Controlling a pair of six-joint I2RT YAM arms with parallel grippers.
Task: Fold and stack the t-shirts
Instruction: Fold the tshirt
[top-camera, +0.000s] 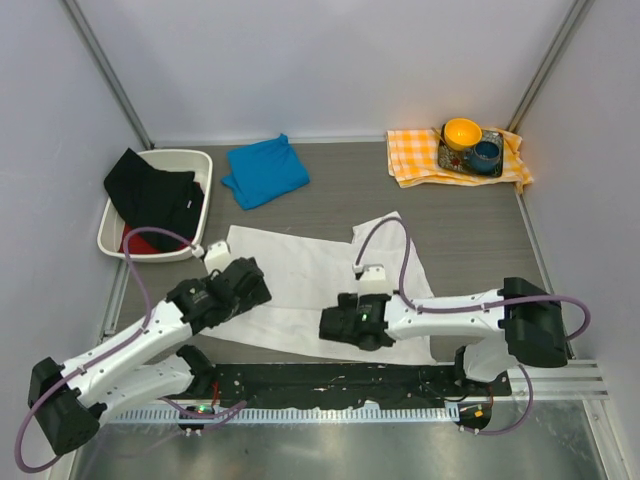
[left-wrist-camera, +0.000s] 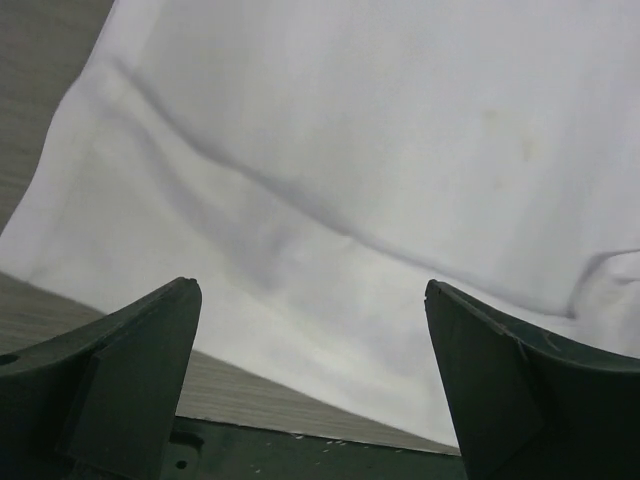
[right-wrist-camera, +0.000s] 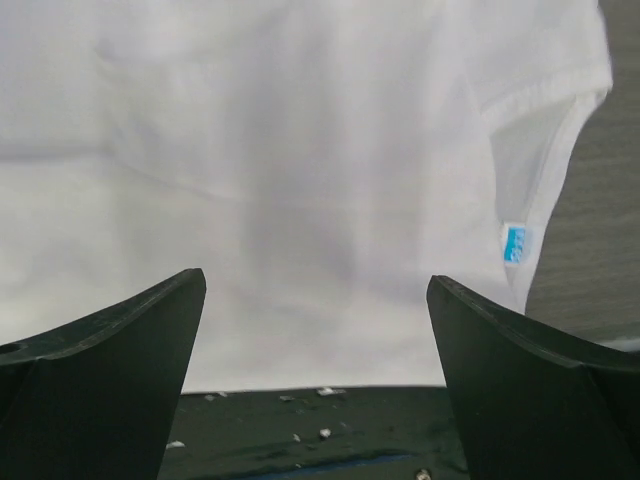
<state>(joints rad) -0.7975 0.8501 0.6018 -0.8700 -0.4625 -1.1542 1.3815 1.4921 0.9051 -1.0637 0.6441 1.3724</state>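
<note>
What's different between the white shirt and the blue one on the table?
The white t-shirt lies spread out; the blue t-shirt is folded into a small bundle. The white one takes up far more room than the blue one. The white one lies close in front, the blue one far at the back. Both are plain in colour.

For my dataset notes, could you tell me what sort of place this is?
Probably a lab robot cell: plain panel walls on metal struts enclose a grey table, with two arms bolted at its near edge.
</note>
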